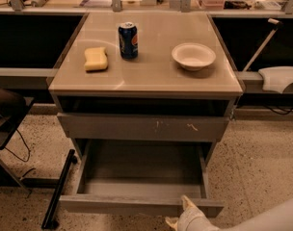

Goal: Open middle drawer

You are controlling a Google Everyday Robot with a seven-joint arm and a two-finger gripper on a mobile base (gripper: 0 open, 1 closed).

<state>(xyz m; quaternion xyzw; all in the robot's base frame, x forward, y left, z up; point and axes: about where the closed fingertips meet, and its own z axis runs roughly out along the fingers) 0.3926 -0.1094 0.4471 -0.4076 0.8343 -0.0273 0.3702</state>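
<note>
No words or numbers could be read anywhere. The blue can (128, 40) on the tabletop (151, 78) carried a red-and-white mark, but its lettering was illegible. The tool (181, 213) sat low in view, at the front of the pulled-out middle drawer (122, 205).

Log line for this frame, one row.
gripper: at front panel of wide grey handle-less middle drawer | drawer: pulled out | scratched grey front above: shut
</note>
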